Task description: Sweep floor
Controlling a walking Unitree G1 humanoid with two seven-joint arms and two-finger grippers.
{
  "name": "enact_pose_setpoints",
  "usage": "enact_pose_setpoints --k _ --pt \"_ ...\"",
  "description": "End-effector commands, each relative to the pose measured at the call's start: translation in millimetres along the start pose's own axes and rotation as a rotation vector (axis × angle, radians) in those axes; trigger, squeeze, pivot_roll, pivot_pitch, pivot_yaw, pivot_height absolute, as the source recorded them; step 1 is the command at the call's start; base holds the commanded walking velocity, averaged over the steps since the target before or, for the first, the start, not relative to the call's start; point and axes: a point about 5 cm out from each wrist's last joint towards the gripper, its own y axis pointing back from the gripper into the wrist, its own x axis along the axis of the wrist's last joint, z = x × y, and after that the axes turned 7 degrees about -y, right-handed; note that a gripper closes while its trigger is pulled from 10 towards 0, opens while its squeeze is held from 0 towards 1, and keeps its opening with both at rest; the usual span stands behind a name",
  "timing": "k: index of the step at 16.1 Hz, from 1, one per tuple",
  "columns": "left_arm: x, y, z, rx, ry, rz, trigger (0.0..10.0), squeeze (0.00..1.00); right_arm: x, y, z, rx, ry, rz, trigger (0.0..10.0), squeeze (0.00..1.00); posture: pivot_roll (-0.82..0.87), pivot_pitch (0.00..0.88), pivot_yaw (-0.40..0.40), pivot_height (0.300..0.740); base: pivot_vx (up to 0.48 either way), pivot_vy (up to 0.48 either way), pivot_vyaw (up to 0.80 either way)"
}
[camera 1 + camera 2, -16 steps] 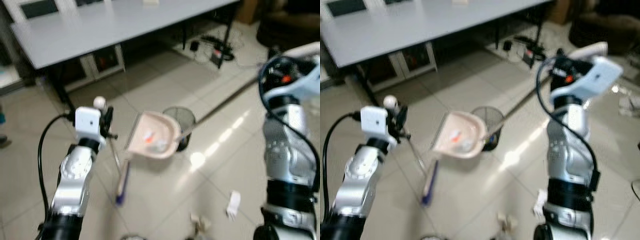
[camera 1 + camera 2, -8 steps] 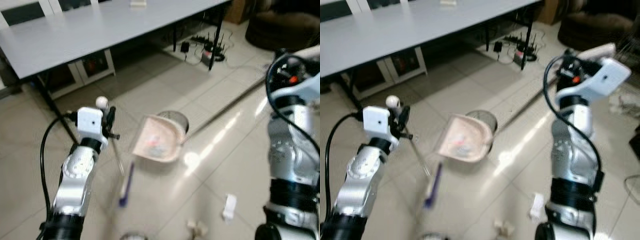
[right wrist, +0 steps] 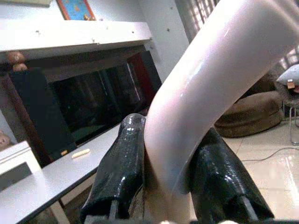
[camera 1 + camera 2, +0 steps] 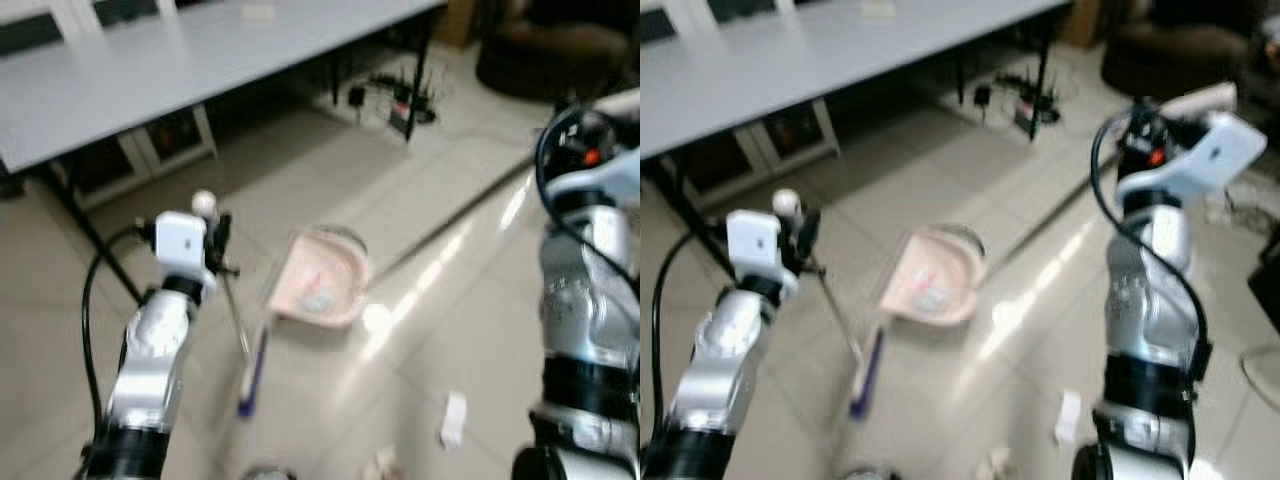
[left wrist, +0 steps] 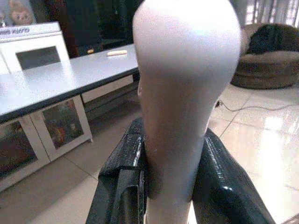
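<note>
Dustpan (image 4: 318, 285): pale pink, raised off the floor in mid-frame of the head views, tilted so its inner face is visible, with a few small scraps, one reddish, lying in it. Its rounded back wall sits on the robot's right side; its straight lip faces the robot's left. Dustpan pole (image 4: 455, 220): thin, grey, long axis running diagonally from the pan's back up and away to the robot's right, toward the right arm. Right gripper (image 3: 161, 172): both black fingers (image 3: 122, 168) pressed against the sides of the pole's pale, curved handle end (image 3: 219, 88), pinching it.

Broom (image 4: 251, 372): blue-purple head low down, just to the robot's left of the dustpan and nearer the robot, blurred. Its thin shaft (image 4: 233, 312) rises steeply toward the left gripper, long axis near vertical with a slight lean. Left gripper (image 5: 170, 186): fingers (image 5: 122, 179) clamped on either side of the broom's rounded white knob (image 5: 184, 70), which stands up above them; the knob shows as a small white ball (image 4: 203, 203) in the head view.

Floor (image 4: 330, 180): glossy beige tiles with a bright reflection beside the pan. White scrap of litter (image 4: 452, 420) lies near the robot, by the right arm; a smaller scrap (image 4: 383, 463) sits at the bottom edge.

Beyond: long grey table (image 4: 150, 70) on dark legs, cables and a power strip (image 4: 405, 100) under its far end, a dark brown beanbag (image 4: 545, 55) at upper right.
</note>
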Motion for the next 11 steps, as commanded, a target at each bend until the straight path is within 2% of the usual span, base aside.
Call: enact_pose_setpoints --k 1,11 --pt "8.3 -2.6 -8.5 0.021 -0.038 0.037 10.0 0.00 6.5 -3.5 -14.2 0.046 -0.054 0.043 10.0 0.00 0.02 0.021 0.042 0.740 0.319 0.000 0.00" --pt "10.3 -5.5 -7.7 0.009 -0.033 0.047 10.0 0.00 4.7 -3.6 -12.4 0.034 -0.048 0.043 10.0 0.00 0.02 0.013 0.048 0.740 0.339 0.000 0.00"
